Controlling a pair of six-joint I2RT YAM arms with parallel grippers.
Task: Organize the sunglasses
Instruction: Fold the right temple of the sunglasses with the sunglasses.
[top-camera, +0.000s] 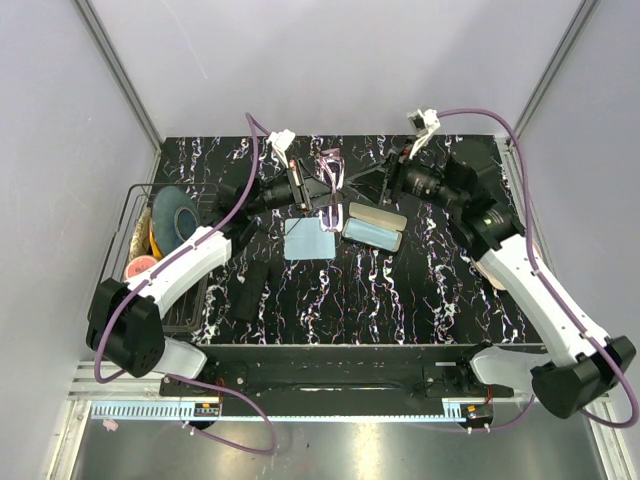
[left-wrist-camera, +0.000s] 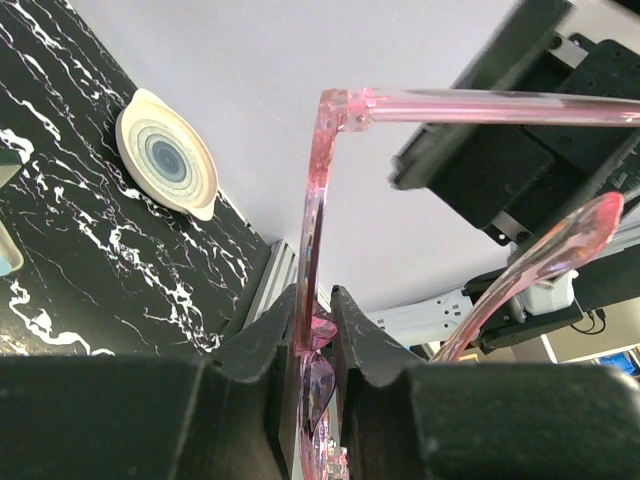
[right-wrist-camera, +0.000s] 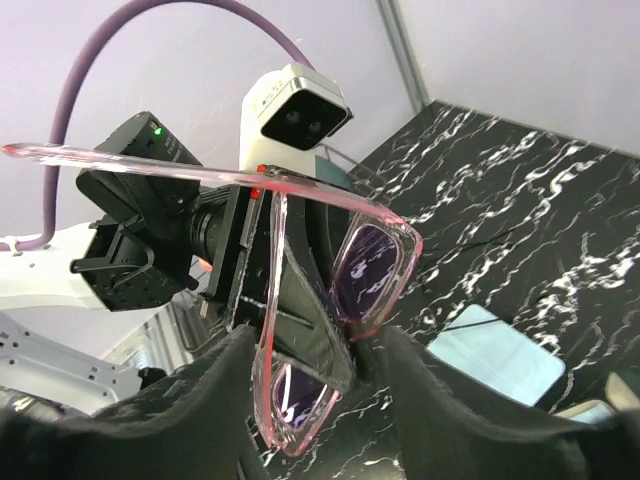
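1. Our left gripper (left-wrist-camera: 315, 308) clamps the pink sunglasses (left-wrist-camera: 312, 200) by the frame, steadying them aloft.
2. Our right gripper (right-wrist-camera: 310, 350) stands wide, glasses between its fingers (we judge, to fold a temple).
3. The open case (top-camera: 373, 228) lies below both.

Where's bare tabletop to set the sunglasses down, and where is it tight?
Bare marble lies in front of the blue cloth and open case, reaching the near edge, between the black block and the right arm. Crowded: far centre, where the left tool grips the sunglasses facing the right tool, and the basket at left.
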